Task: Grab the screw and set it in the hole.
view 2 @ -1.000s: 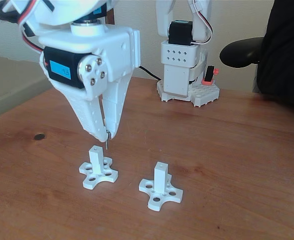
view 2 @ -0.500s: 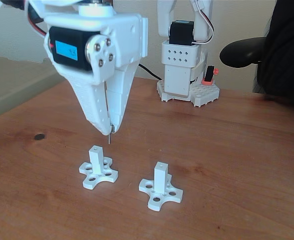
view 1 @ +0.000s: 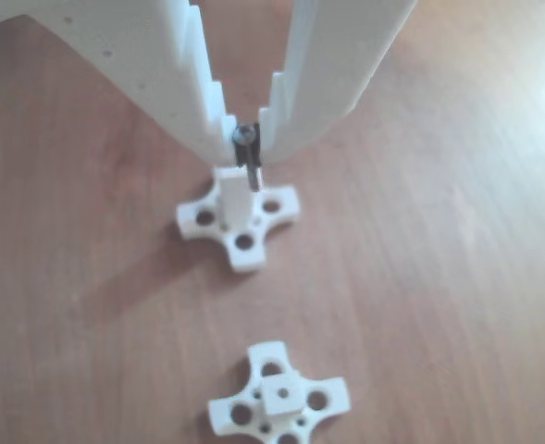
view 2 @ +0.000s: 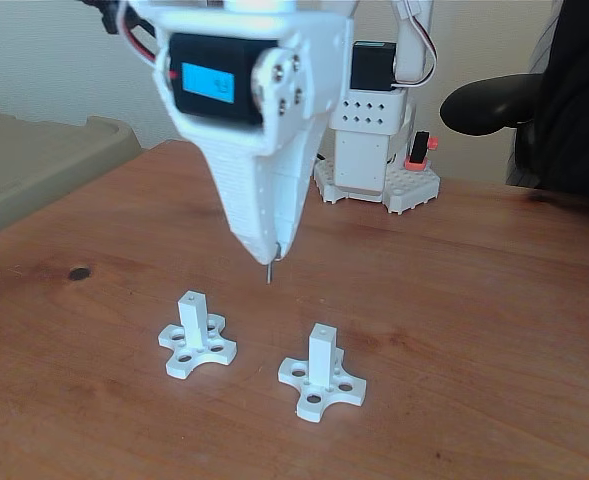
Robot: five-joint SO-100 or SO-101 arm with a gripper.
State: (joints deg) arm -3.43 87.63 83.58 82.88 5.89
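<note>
Reddish-brown wood makes up the table (view 1: 457, 240) in the other view, where the gripper (view 1: 247, 139) comes down from the top edge with its two white toothed jaws closed on the screw (view 1: 251, 166). The shiny head sits pinched between the tips and the dark shank hangs down, just in front of the upper white post (view 1: 232, 199) on its cross-shaped base. A second white post (view 1: 281, 393) stands lower in the picture.

From the fixed view, the gripper (view 2: 270, 255) hangs above the table (view 2: 474, 300), the screw (view 2: 270, 272) poking out below its tips, clear of the wood and apart from both posts. It lies between and behind the left post (view 2: 192, 312) and the right post (view 2: 323, 350), each with a small hole in its top.

Judged from this, the arm should bring the shank plumb over one hole, then lower slowly and release only once seated.

Count: one screw, two posts, one gripper.
</note>
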